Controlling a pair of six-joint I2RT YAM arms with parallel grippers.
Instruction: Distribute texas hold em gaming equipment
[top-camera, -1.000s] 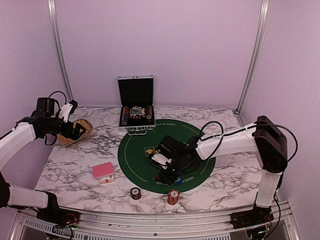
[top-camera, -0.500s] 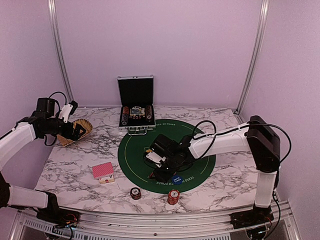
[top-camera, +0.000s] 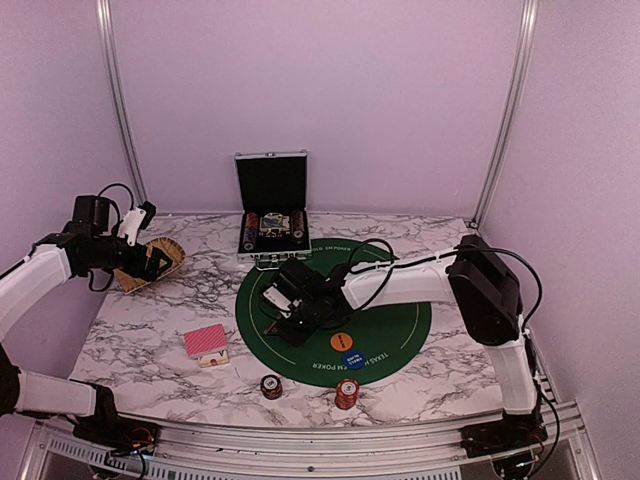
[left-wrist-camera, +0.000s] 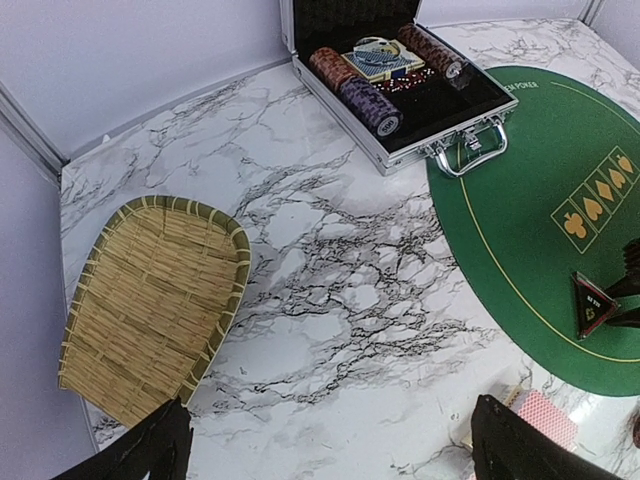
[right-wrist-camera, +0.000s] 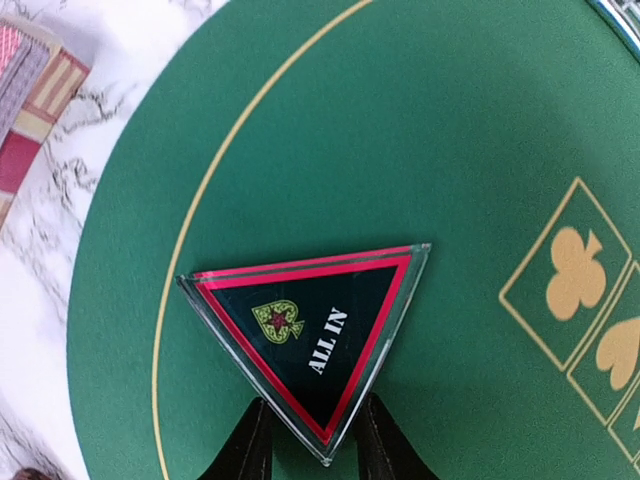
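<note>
Jaws clamped on a corner of the black ALL IN triangle (right-wrist-camera: 305, 335), my right gripper (right-wrist-camera: 312, 425) has carried it to the left side of the green mat (top-camera: 400, 305), leaving the orange disc (top-camera: 342, 342) and blue disc (top-camera: 352, 358) placed near; my left gripper (left-wrist-camera: 330, 440) gapes, idle.

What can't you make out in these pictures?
Right hand: right wrist view's bottom edge cuts its fingers, so its grip on the ALL IN marker is unclear.
Blue disc: lettering too small in the top view.
Card deck: cut off by the right wrist view's left edge.
</note>
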